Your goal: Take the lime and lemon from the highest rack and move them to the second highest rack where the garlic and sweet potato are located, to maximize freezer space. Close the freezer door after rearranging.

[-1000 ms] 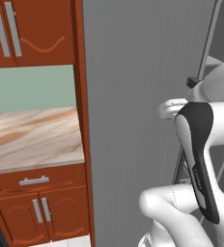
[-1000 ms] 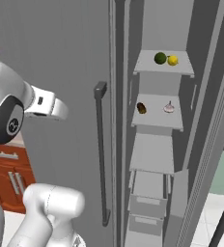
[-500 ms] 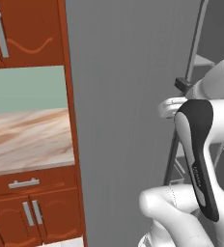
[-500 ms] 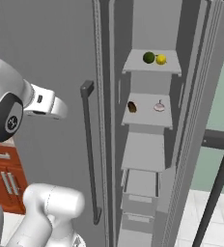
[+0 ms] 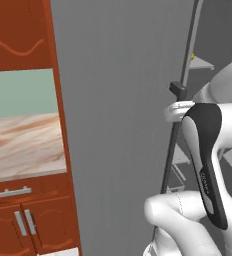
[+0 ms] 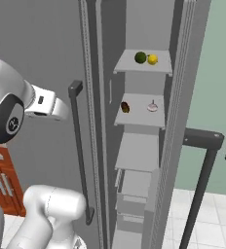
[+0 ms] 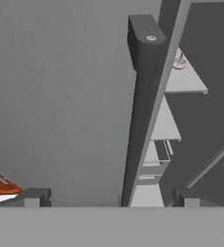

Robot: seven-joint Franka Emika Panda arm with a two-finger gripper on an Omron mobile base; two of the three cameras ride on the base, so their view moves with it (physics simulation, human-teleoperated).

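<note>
The lime point(image 6: 141, 57) and the yellow lemon point(image 6: 153, 59) lie side by side on the highest rack point(image 6: 129, 68) inside the open freezer. One shelf below, the second highest rack point(image 6: 138, 119) carries the sweet potato point(image 6: 125, 107) and the garlic point(image 6: 152, 106). The freezer door point(image 6: 179, 112) stands open, seen edge-on, with its dark handle point(image 6: 201, 141) jutting right. My gripper point(image 7: 109, 200) is open and empty, level with the top of the closed door's handle point(image 7: 142, 91). The garlic point(image 7: 180, 63) sits on its rack point(image 7: 186, 83) beyond that handle.
The closed grey door point(image 5: 118, 125) with its long bar handle point(image 6: 79, 151) stands between the arm and the shelves. Lower racks and drawers point(image 6: 134, 187) fill the freezer below. A marble counter point(image 5: 23, 145) and reddish-brown cabinets point(image 5: 23, 225) lie to the left.
The whole picture has shifted: the base has driven right, so the cabinets slid left and the freezer interior came closer to centre. The arm holds its pose and the gripper stays open.
</note>
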